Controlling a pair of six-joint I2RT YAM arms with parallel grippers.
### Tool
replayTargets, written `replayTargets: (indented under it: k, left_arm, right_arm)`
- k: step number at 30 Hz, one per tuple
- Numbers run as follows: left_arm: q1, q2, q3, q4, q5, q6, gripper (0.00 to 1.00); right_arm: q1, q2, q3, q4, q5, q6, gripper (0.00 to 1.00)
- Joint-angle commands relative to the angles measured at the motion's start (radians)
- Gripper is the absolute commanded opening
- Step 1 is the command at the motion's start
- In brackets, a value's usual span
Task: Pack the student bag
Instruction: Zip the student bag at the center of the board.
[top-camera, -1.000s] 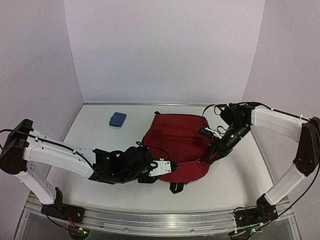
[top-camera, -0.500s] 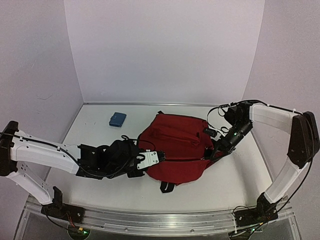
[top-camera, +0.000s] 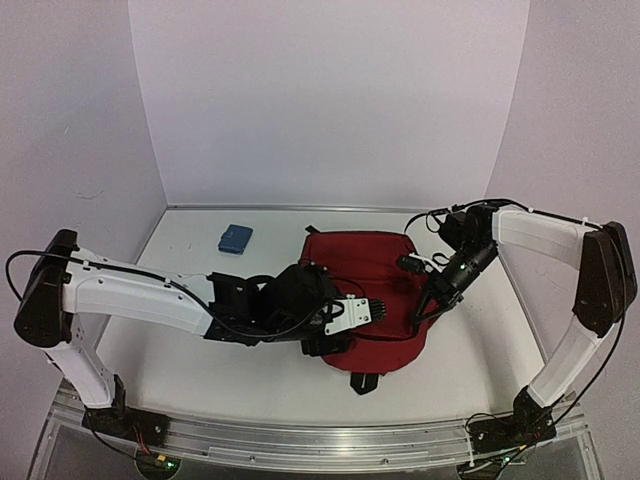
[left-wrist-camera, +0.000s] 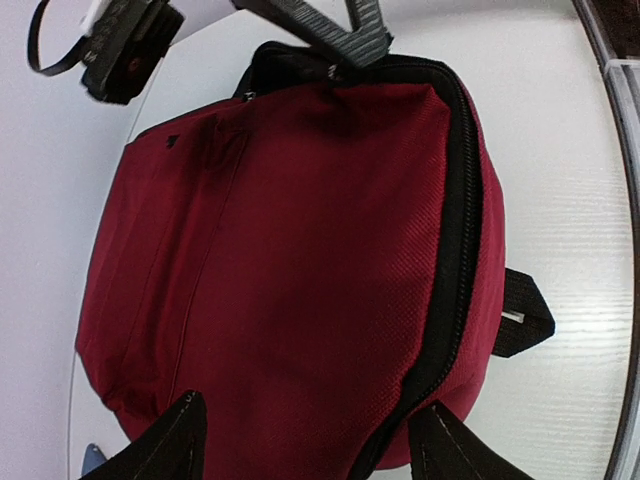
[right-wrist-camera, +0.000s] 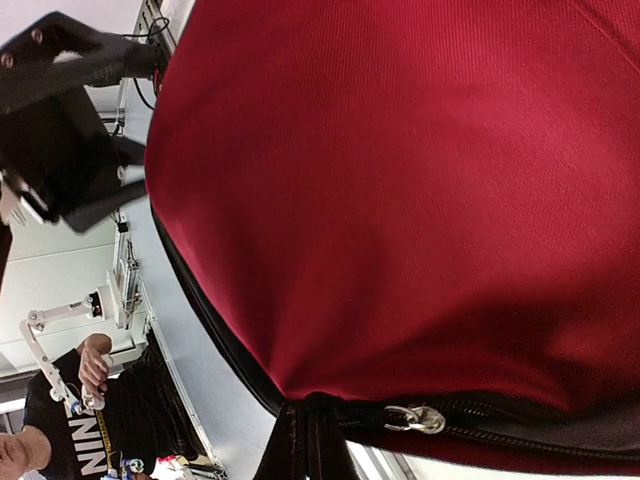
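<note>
The student bag, dark red with a black zip, lies flat in the middle of the table. My left gripper hovers open over its near left part. In the left wrist view both black fingertips straddle the red fabric of the bag without holding it, and the zip runs down the right side. My right gripper is at the bag's right edge. In the right wrist view it is shut on the black zip pull beside the silver slider ring.
A small blue case lies at the back left of the table. A black strap tab sticks out from the bag's near edge. White walls enclose the table on three sides. A person stands beyond the table in the right wrist view.
My left gripper has opened and swung right, over the bag. The bag, dragged left half a second ago, has shifted back right. The right gripper stayed shut at the zip.
</note>
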Motion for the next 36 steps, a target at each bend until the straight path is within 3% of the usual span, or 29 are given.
replayTargets:
  k: [1,6,11,16,18,22,24,36]
  left_arm:
    - [-0.011,0.087,0.133,0.024,0.113,-0.03,0.68]
    - [-0.018,0.069,0.119,0.007,0.167,-0.04,0.63]
    - [-0.017,-0.061,-0.003,-0.037,0.103,-0.08,0.22]
    - [0.01,-0.198,-0.118,-0.113,-0.013,-0.134,0.02]
    - [0.026,-0.273,-0.143,-0.122,-0.035,-0.158,0.07]
    - [0.027,-0.371,-0.162,-0.088,-0.039,-0.176,0.47]
    - [0.021,-0.348,-0.124,-0.099,-0.029,-0.193,0.56]
    - [-0.036,0.04,0.194,-0.103,0.126,-0.204,0.66]
  right_arm:
    - [0.007,-0.034,-0.001,0.01,-0.047,0.014,0.0]
    - [0.006,-0.057,-0.014,0.015,-0.053,0.018,0.0]
    - [0.014,-0.075,-0.022,0.023,-0.064,0.023,0.0]
    - [0.063,-0.076,-0.023,0.046,-0.081,0.043,0.0]
    - [0.09,-0.074,-0.021,0.061,-0.082,0.057,0.0]
    - [0.131,-0.066,-0.01,0.079,-0.082,0.081,0.0]
    - [0.143,-0.068,-0.004,0.083,-0.08,0.09,0.0]
    - [0.151,-0.101,-0.021,0.101,-0.048,0.118,0.0]
